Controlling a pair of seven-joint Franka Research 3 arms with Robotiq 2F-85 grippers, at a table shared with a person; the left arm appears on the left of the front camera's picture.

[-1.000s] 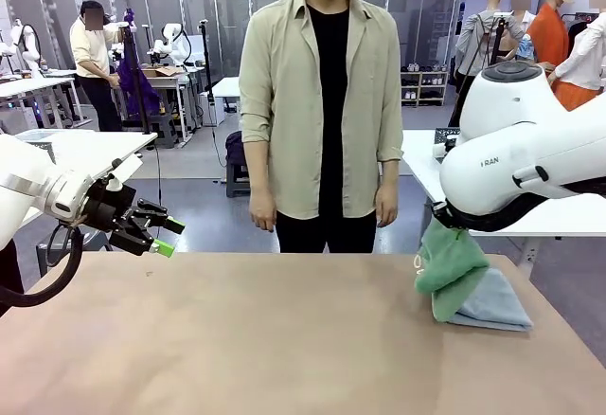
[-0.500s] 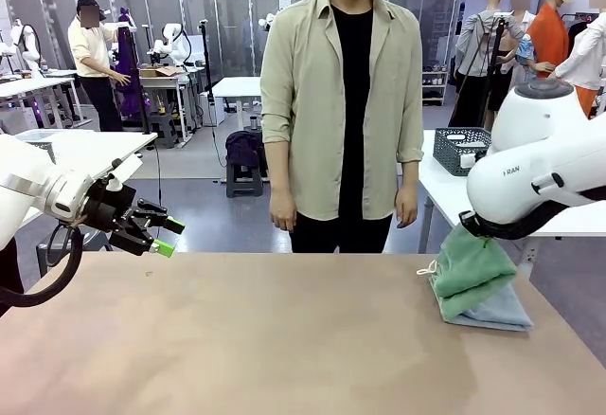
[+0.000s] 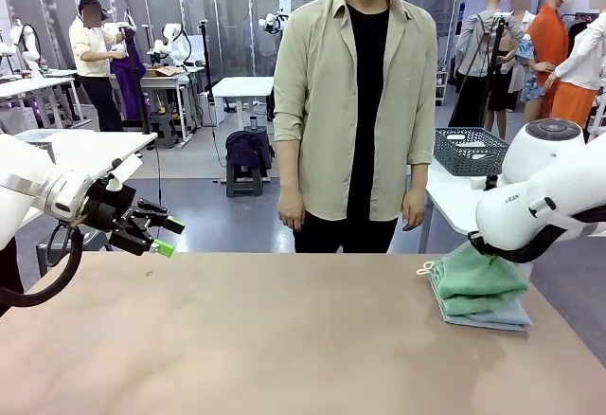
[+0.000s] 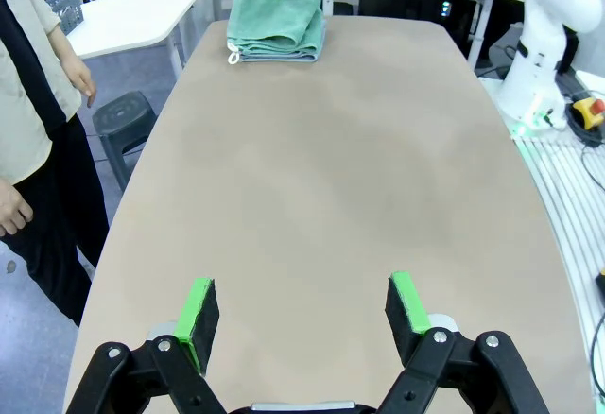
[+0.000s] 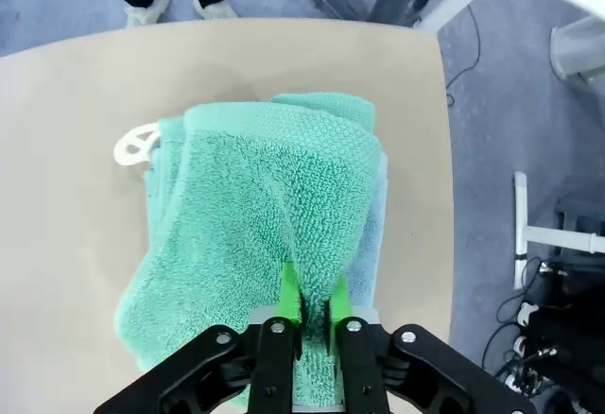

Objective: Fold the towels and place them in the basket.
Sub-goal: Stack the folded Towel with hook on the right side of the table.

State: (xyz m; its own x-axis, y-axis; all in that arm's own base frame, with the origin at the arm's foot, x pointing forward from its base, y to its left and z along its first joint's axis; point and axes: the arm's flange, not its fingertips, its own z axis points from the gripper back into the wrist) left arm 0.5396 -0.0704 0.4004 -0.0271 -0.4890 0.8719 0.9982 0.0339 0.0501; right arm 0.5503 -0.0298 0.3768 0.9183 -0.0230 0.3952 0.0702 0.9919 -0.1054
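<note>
The mint green towel (image 3: pixel 476 280) lies folded on the light blue-grey towel (image 3: pixel 499 318) at the table's far right. In the right wrist view my right gripper (image 5: pixel 312 305) is shut on a raised fold of the green towel (image 5: pixel 255 197); a blue-grey edge (image 5: pixel 380 201) peeks out beside it and a white loop (image 5: pixel 135 145) sticks out. My left gripper (image 3: pixel 161 237) hovers open over the table's left edge, its jaws wide apart and empty (image 4: pixel 302 310). From there the towels (image 4: pixel 277 25) lie far across the table. The basket (image 3: pixel 471 153) stands on a white side table behind.
A person (image 3: pixel 355 102) stands at the far edge of the brown table (image 3: pixel 284 339), hands hanging down. My right arm's white body (image 3: pixel 540 211) hangs over the towels and hides its gripper in the front view. The white side table (image 3: pixel 454 202) stands past the right corner.
My right arm has swung right and lowered the hanging green towel until it rests on the blue-grey one. The person has stepped to the right. My left arm has stayed still.
</note>
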